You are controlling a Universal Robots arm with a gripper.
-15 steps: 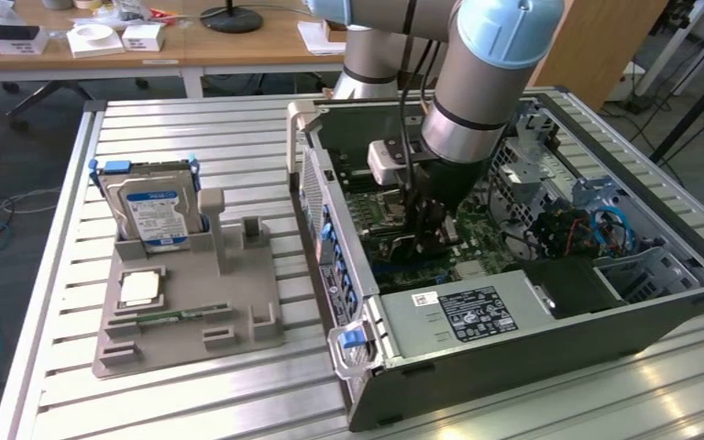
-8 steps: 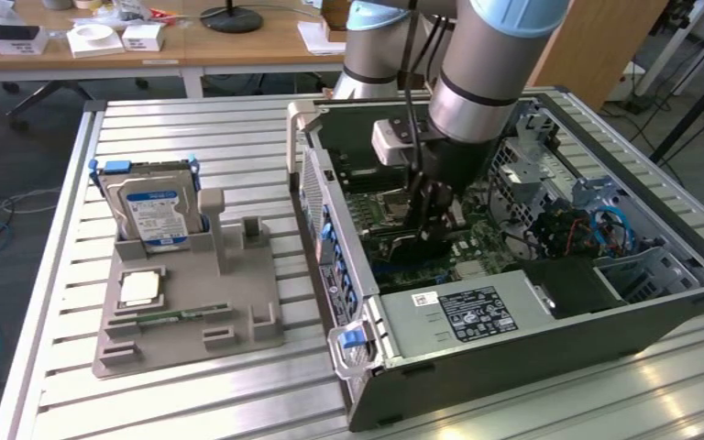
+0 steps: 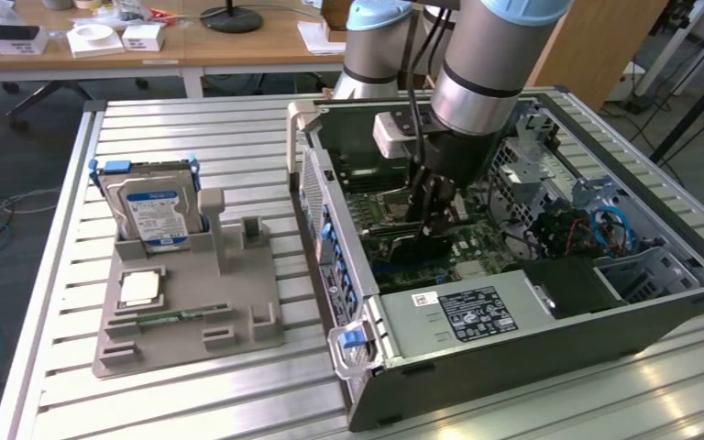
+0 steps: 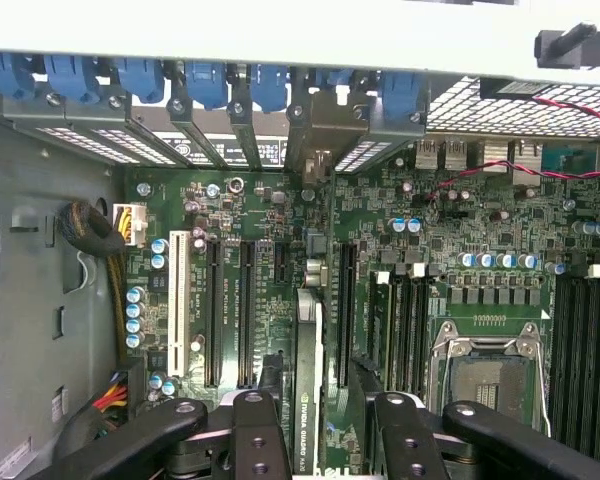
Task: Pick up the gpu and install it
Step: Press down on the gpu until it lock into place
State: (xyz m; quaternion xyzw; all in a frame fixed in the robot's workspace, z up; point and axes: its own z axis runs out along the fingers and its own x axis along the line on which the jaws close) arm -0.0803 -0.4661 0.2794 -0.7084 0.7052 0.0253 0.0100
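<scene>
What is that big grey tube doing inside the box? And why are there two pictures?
The grey tube is a robot arm. One picture comes from a camera standing off to the side. The other comes from a camera on the arm's wrist, looking into the box. The box is an open computer case lying on a metal table. At the arm's tip is a gripper, which works like a hand. Its fingers are open around the gpu, a thin dark card, on its edge over the green board inside the case. On the table beside the case, toward the exterior view's left, a grey holder carries a hard drive with a blue label, standing up.
</scene>
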